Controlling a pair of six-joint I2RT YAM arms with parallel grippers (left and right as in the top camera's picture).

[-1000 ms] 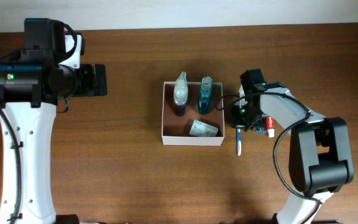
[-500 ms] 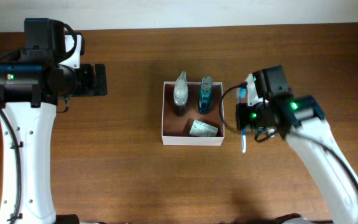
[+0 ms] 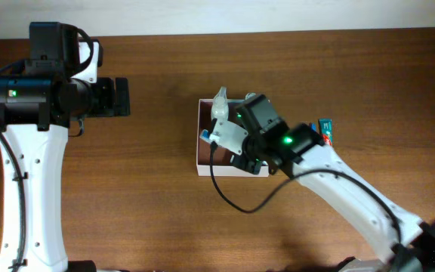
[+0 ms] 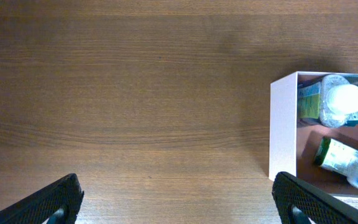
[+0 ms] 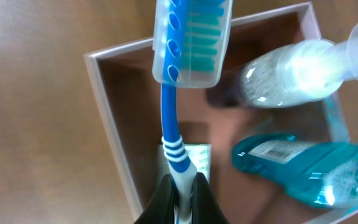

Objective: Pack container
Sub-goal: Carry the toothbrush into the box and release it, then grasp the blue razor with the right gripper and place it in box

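The container point(image 3: 201, 160) is a shallow white box with a reddish-brown inside at the table's middle. It also shows in the left wrist view point(image 4: 283, 130) and the right wrist view point(image 5: 107, 118). It holds a clear spray bottle point(image 5: 291, 74), a teal bottle point(image 5: 297, 165) and a small white-green tube point(image 4: 337, 155). My right gripper point(image 5: 180, 186) is shut on a blue-and-white toothbrush point(image 5: 171, 124) with a clear capped head, held above the container's left part. In the overhead view the right gripper point(image 3: 229, 140) covers most of the box. My left gripper point(image 4: 176, 202) is open and empty over bare wood, left of the container.
A toothpaste tube point(image 3: 325, 128) lies on the table to the right of the container. The left arm point(image 3: 59, 98) stands at the far left. The table is dark brown wood.
My right gripper has lifted the toothbrush from the table right of the container and carried it left, over the container. The left arm has not moved.
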